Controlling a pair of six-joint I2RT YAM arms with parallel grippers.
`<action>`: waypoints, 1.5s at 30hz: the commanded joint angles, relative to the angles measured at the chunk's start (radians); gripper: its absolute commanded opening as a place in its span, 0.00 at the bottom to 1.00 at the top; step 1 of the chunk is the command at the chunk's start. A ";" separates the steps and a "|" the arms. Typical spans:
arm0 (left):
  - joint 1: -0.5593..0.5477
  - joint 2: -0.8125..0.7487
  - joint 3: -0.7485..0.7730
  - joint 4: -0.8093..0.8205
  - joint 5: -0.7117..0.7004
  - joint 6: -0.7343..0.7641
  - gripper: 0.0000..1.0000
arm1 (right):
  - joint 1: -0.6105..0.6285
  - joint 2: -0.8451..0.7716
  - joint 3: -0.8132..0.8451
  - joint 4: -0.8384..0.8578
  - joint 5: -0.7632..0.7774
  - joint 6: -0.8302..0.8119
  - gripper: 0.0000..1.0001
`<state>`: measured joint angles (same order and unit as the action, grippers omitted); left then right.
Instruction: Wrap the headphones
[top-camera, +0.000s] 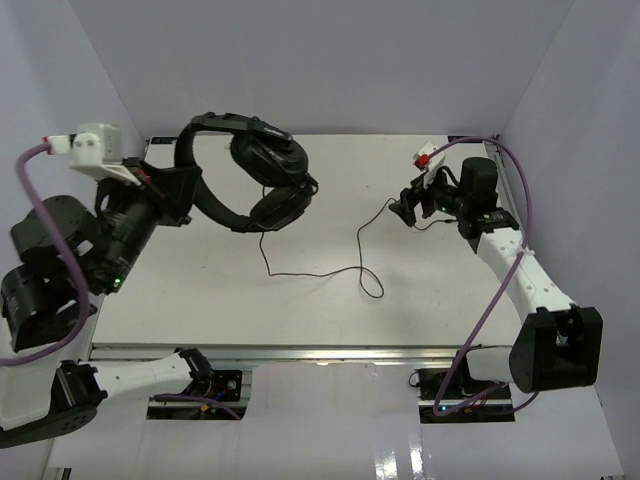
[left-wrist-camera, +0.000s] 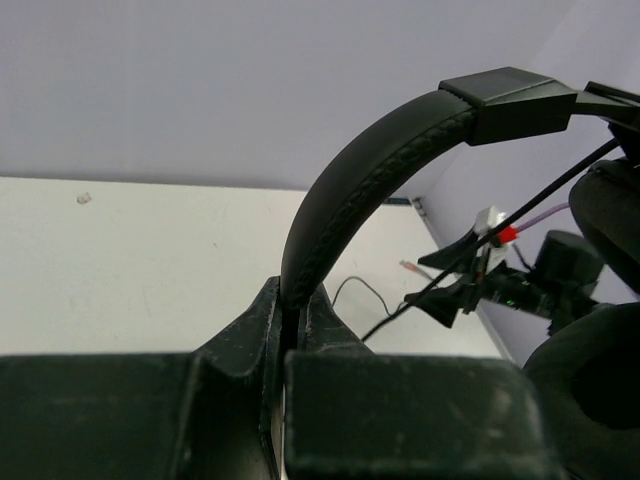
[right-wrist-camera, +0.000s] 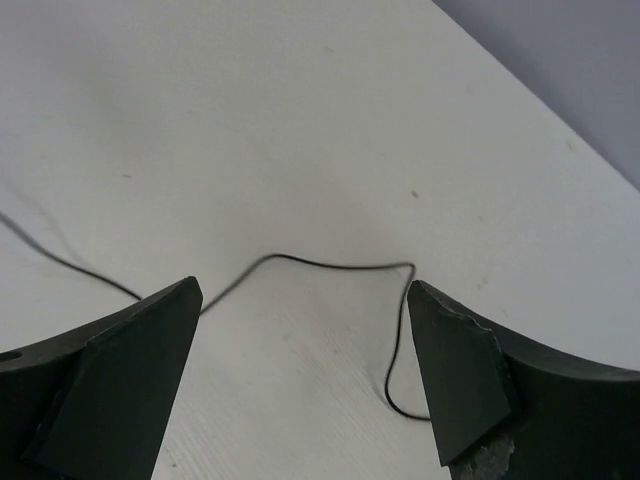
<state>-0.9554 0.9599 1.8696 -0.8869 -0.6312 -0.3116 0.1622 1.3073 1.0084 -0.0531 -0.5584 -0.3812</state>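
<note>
White table (top-camera: 200, 300) — a thin black cord (top-camera: 300, 275) lies looped on it.

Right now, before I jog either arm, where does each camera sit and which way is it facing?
Top external: above and behind the bases, looking down on the table; both arms show, left gripper shut on the headphones.
Left wrist: looks along its own fingers clamping the headband, across the table toward the right gripper.
Right wrist: looks down between its own open fingers at the cord on the table.
Shared: the cord shows in all three.
</note>
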 joint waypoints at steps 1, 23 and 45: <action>-0.006 0.038 -0.076 0.117 0.084 -0.037 0.00 | 0.078 -0.042 0.033 0.203 -0.590 0.087 0.90; -0.006 0.064 -0.067 0.140 0.088 -0.097 0.00 | 0.477 0.177 0.230 0.586 -0.180 0.609 0.91; -0.006 0.101 -0.073 0.164 -0.066 0.000 0.00 | 0.530 0.063 0.193 0.184 -0.576 0.143 0.90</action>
<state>-0.9581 1.0462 1.7634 -0.8041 -0.6989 -0.3241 0.6225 1.3874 1.2253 0.1119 -0.9355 -0.1730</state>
